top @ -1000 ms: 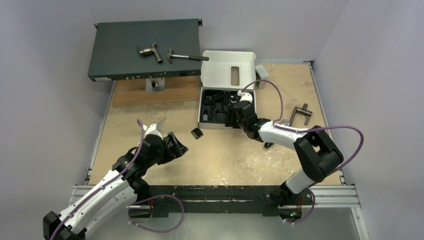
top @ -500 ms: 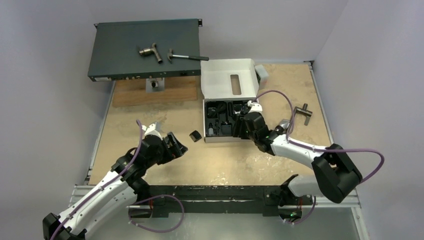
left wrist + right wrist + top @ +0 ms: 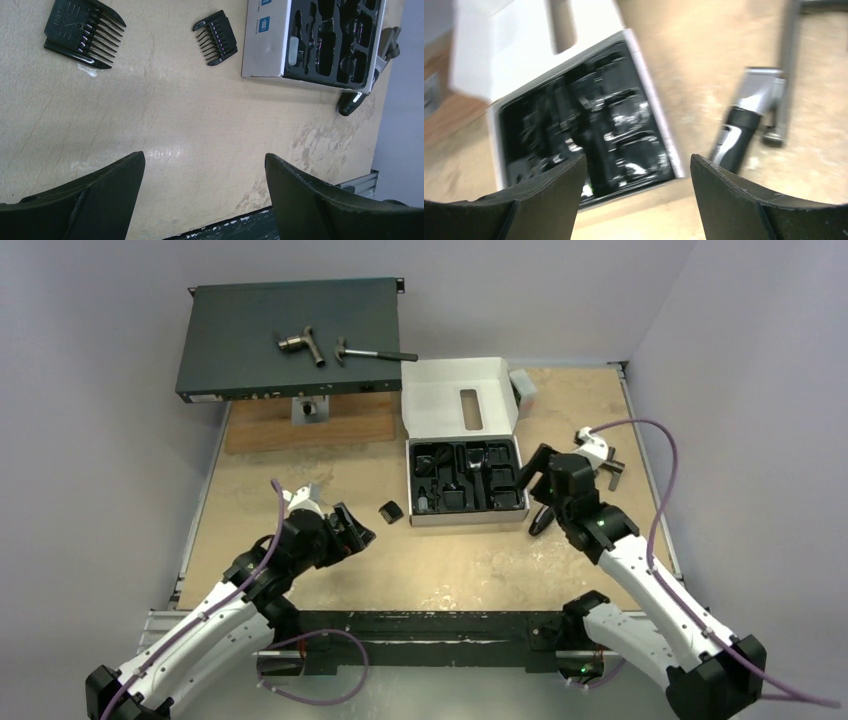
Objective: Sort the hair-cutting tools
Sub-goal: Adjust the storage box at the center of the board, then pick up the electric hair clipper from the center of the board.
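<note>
Hovering right fingers (image 3: pixel 541 202) spread, clipper (image 3: pixel 736 134) seemingly just beside box (image 3: pixel 504 55)

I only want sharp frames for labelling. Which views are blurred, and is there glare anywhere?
Right wrist view: smeared by motion blur, the box and clipper have soft, streaked edges. Left wrist view: sharp, teeth of the larger comb and smaller comb read clearly, with a mild sheen on the table. Top view: sharp, evenly lit, only soft shadows.
</note>
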